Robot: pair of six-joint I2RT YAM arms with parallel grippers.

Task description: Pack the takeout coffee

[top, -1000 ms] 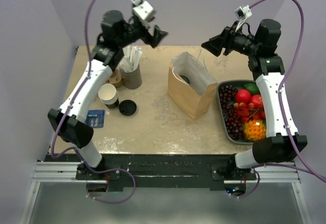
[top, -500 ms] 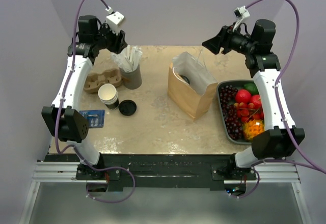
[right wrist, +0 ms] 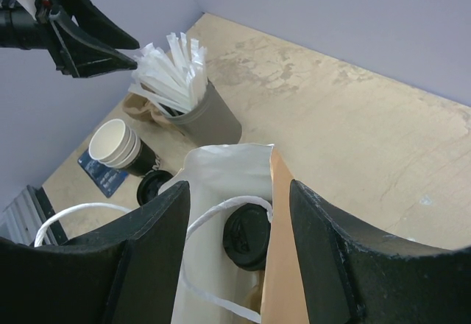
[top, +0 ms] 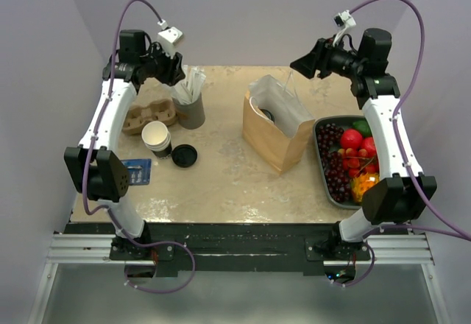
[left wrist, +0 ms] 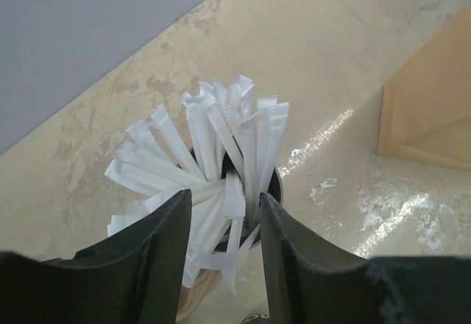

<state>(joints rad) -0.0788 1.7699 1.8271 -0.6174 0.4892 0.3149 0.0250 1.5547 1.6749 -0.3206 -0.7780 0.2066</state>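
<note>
The takeout coffee (right wrist: 249,236) stands inside the open brown paper bag (top: 276,129); only its round black lid shows, also from above (top: 266,115). My right gripper (top: 300,63) is open and empty, held high above the bag's far side. My left gripper (top: 179,72) is open and empty, just above the grey holder of white wrapped straws (left wrist: 221,162). In the left wrist view the straws show between my fingers (left wrist: 158,250). In the right wrist view the bag (right wrist: 291,265) sits between my open fingers, far below.
A stack of lidless cups (top: 157,138) and a loose black lid (top: 184,155) stand at the left, next to a cardboard cup carrier (top: 147,114) and a blue card (top: 137,171). A tray of fruit (top: 352,160) lies at the right.
My left arm has moved down and a little left from near the table's middle back, to just above the straw holder. My right gripper has lowered slightly. The bag and coffee have not moved.
</note>
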